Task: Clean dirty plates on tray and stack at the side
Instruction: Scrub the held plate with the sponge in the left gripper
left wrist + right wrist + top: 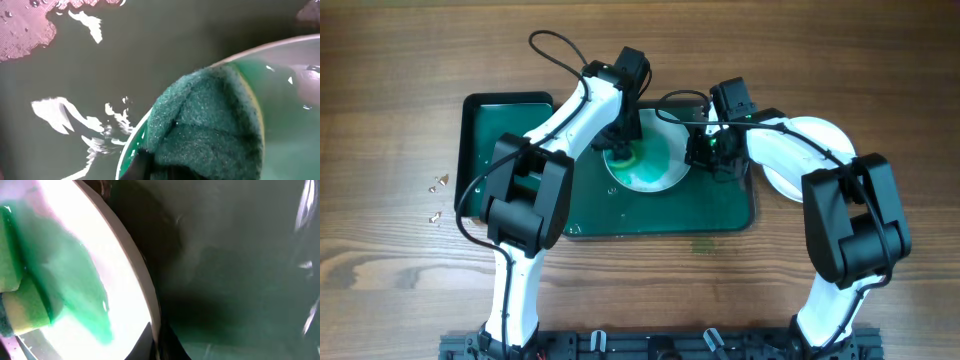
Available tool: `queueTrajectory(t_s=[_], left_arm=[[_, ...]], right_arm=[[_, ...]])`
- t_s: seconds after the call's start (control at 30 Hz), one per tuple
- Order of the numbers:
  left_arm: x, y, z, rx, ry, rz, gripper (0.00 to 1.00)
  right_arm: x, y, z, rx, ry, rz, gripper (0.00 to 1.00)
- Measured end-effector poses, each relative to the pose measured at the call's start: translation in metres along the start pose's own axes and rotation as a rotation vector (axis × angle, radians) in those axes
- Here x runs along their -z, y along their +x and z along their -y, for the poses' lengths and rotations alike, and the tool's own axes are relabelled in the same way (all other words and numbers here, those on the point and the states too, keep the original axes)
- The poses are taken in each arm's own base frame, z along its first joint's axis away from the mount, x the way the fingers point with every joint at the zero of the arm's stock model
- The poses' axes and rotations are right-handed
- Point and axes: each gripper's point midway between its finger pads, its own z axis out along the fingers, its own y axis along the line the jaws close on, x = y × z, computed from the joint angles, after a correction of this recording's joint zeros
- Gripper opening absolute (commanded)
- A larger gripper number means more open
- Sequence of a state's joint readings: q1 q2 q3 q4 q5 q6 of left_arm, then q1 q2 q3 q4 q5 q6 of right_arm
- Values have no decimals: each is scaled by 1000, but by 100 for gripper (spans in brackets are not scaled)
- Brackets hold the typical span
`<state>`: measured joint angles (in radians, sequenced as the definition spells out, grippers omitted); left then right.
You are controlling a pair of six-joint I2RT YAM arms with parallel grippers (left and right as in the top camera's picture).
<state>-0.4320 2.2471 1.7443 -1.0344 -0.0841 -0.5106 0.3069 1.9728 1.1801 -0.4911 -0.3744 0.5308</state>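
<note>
Wooden counter [390, 80] carried your wet green tray [720, 205] at its middle, with one smeared plate [660, 165] on it between your two arms.

Your left pincer [623, 148] was closed on a green sponge [210, 125] with a yellow layer, set on the plate near its left rim, where a teal-green smear spread over the white. Your right pincer [705, 152] was clamped narrow on that plate's right rim, which ran between its fingers in the wrist view. The plate lay in the tray's upper middle, and the bare floor around it shone with water streaks. Just off the tray's right edge, a white plate [817, 133] rested on the counter, partly hidden under your right arm; whether others lay beneath it could not be told.
</note>
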Motion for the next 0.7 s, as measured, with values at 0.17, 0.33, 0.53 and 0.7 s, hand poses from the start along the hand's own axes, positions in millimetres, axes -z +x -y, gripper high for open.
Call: queueTrajectory(t_s=[0.17, 0.33, 0.53, 0.7], left_arm=[[1, 11, 14, -109, 123, -76, 4], [10, 27, 45, -253, 370, -164, 4], [12, 22, 68, -314, 487, -129, 4], [3, -3, 59, -225, 364, -20, 4]], right_arm=[[0, 1, 0, -1, 0, -2, 4], [0, 1, 0, -1, -2, -4, 4], [0, 1, 0, -1, -2, -4, 4], [0, 1, 0, -1, -2, -3, 4]])
